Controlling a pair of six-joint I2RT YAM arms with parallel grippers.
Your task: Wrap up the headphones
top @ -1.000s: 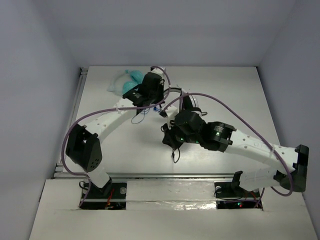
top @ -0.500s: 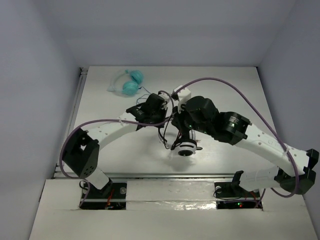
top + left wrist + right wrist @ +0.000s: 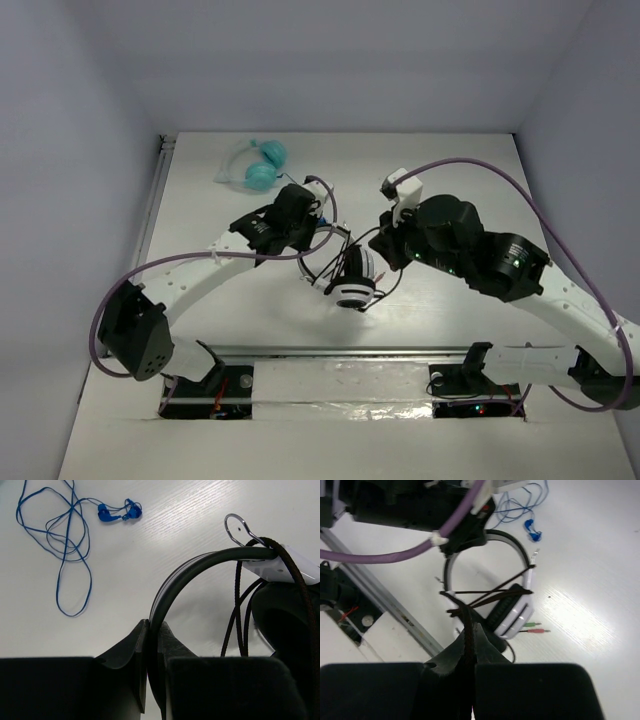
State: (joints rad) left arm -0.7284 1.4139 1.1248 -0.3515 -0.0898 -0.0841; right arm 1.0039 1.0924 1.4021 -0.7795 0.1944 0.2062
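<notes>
The black-and-white headphones [image 3: 350, 283] are held between my two arms near the table's front middle. My left gripper [image 3: 152, 625] is shut on the black headband [image 3: 200, 562], seen from above at the left gripper [image 3: 316, 252]. The white earcup [image 3: 295, 566] hangs to its right, and black cable [image 3: 239, 625] loops over the band. My right gripper [image 3: 470, 622] is shut on a strand of the cable [image 3: 485, 592], which runs taut across the open space inside the headband. Its green and red plugs [image 3: 535, 627] lie on the table. From above the right gripper [image 3: 388, 248] sits just right of the headphones.
Teal headphones [image 3: 262, 165] lie at the back left of the table. Blue-wired earbuds [image 3: 120, 512] lie loose just behind the headphones, and the earbuds [image 3: 532, 530] also show in the right wrist view. A metal rail [image 3: 330, 350] runs along the table's near edge.
My left arm swung from the back of the table toward the front middle. My right arm pulled back to the right with the cable, uncovering the headphones between the arms.
</notes>
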